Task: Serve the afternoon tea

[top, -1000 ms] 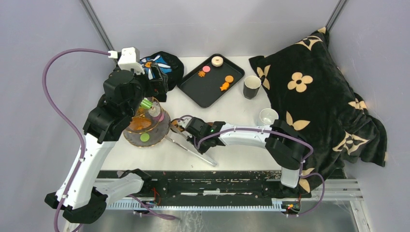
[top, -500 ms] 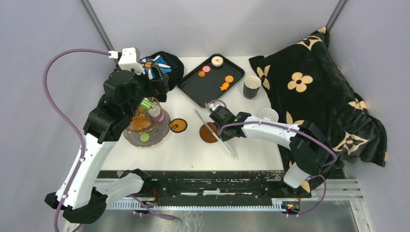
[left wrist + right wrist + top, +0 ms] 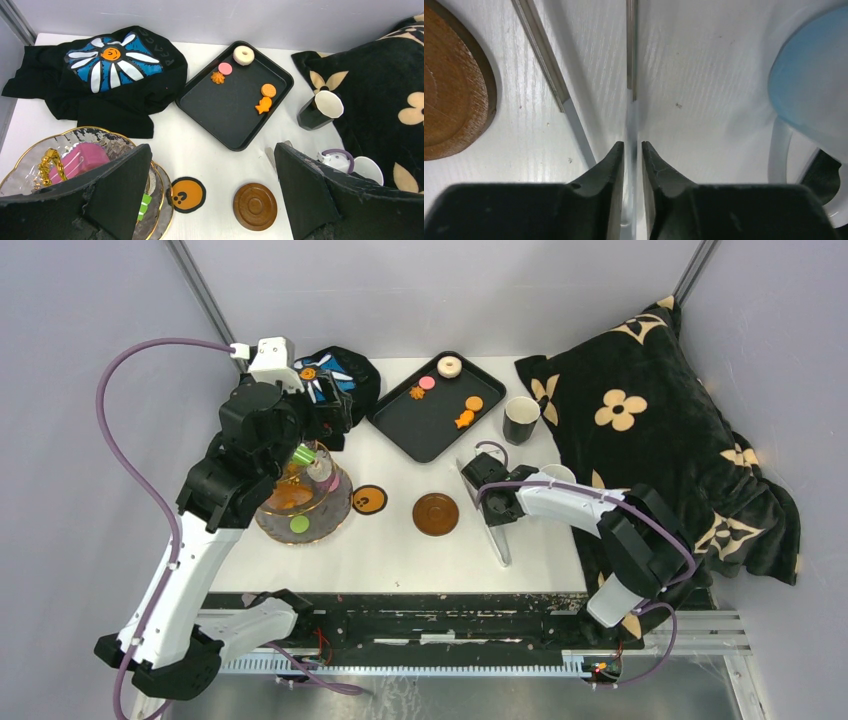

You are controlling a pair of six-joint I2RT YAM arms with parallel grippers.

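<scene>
A black rectangular tray (image 3: 430, 435) with rounded corners and a raised lip lies askew at the back of the white table (image 3: 400, 560). On its matte floor sit a cream ring doughnut (image 3: 449, 366), a flat pink disc (image 3: 427, 383), a ridged orange swirl (image 3: 416, 393), a round orange biscuit (image 3: 474, 403) and an orange fish shape (image 3: 464, 420).

Just right of the tray stands the dark cup (image 3: 521, 420), cream inside. The white mug (image 3: 556, 478) stands right of the tray's near corner. On the robot's side of the tray a brown saucer (image 3: 437, 514), round and cut with concentric grooves like turned wood, lies flat on the table. Left of it lies a thin black disc (image 3: 369, 500) with an orange centre.

Left of the tray and nearer the robot is the glass stand (image 3: 330, 525), clear, rippled and gold-rimmed. It carries a pink block (image 3: 77, 160), an orange piece (image 3: 292, 497) and two green ones (image 3: 299, 524).

A crumpled black cloth (image 3: 110, 55) with a blue-white flower touches the tray's left edge, and a plush black blanket (image 3: 650, 440) is heaped to its right.

The left hand (image 3: 212, 149) hangs over the stand, fingers spread wide, grasping nothing. The right hand (image 3: 632, 145) is low between saucer and mug. Its fingers are almost together on either side of a thin clear strip (image 3: 497, 535), and I cannot tell whether they pinch it.
</scene>
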